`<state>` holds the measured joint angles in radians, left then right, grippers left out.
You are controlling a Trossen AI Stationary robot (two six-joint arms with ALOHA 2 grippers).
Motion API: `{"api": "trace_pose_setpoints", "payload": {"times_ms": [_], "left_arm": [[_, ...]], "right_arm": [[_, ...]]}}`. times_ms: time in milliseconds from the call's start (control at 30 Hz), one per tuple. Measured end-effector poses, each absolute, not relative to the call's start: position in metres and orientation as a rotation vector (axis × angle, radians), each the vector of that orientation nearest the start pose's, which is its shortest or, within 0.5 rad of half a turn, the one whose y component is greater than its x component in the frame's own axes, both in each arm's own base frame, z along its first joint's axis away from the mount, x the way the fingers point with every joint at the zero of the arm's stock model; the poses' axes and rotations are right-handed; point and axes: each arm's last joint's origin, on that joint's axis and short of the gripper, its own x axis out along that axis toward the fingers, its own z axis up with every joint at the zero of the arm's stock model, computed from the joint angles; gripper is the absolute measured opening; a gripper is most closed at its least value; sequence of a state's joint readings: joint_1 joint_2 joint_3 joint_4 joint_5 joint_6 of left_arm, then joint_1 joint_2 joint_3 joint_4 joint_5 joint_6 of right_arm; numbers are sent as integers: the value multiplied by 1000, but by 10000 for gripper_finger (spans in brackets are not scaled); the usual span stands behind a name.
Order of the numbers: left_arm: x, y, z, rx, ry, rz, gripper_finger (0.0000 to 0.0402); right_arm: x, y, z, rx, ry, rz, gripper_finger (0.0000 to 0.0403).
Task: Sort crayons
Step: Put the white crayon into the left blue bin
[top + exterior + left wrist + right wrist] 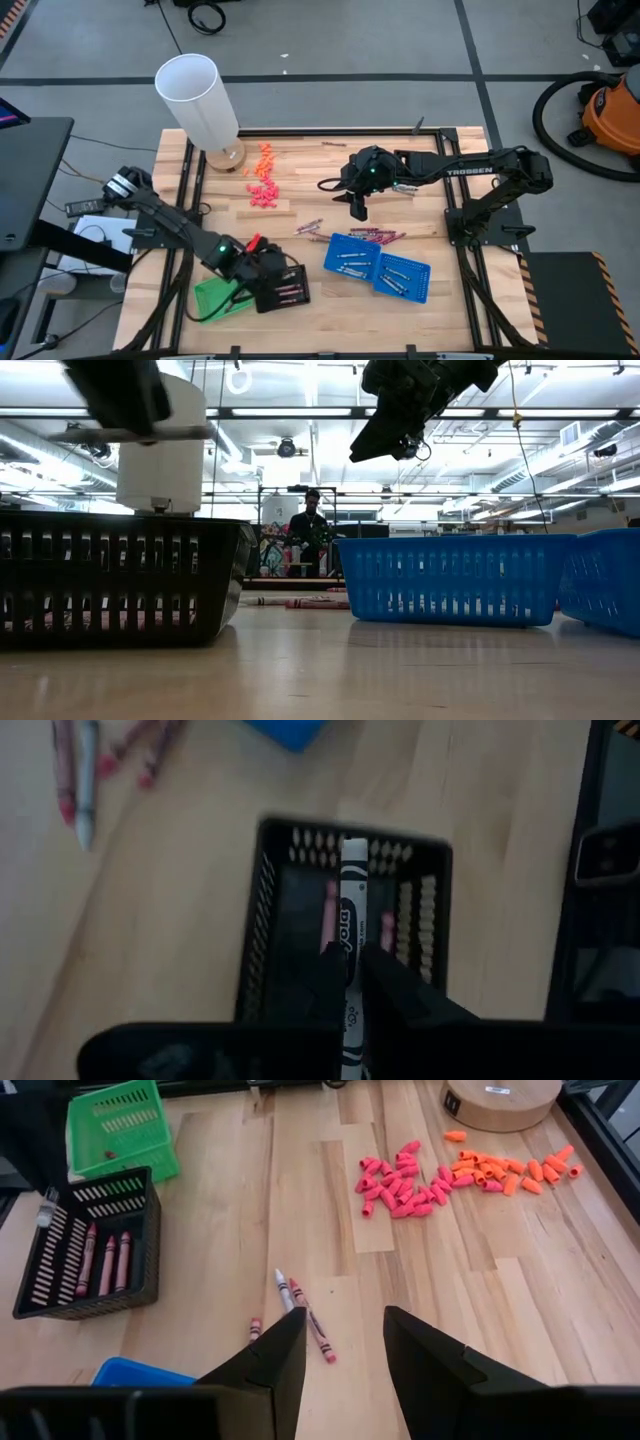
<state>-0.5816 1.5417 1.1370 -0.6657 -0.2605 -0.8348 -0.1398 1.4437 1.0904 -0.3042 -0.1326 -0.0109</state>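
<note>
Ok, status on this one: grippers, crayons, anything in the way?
Left gripper shut on white crayon, above black basket. Right gripper open, empty, above loose crayons. Nothing in the way.

1. "TROSSEN" in pale capitals — it stands on the forearm of the right arm (470, 171), seen from above.
2. A crayon (353, 920) with a white wrapper, in the left wrist view, carries dark lettering along its length — the letters are blurred and cannot be read with any certainty.
3. A white label on the round wooden base (503, 1100) in the right wrist view is too small to read.
</note>
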Motion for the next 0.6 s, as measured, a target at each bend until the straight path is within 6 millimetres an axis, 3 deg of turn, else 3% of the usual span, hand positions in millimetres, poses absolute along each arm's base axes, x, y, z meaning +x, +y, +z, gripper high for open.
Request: {"api": "trace_pose_setpoints", "payload": {"times_ms": [233,600], "left_arm": [[265,-161,241,-296,996,112,18],[327,-101,221,-131,920,-11,18]], "right_arm": [[311,-40,278,66,648,0,144],[296,-46,272,133,785,-258,144]]}}
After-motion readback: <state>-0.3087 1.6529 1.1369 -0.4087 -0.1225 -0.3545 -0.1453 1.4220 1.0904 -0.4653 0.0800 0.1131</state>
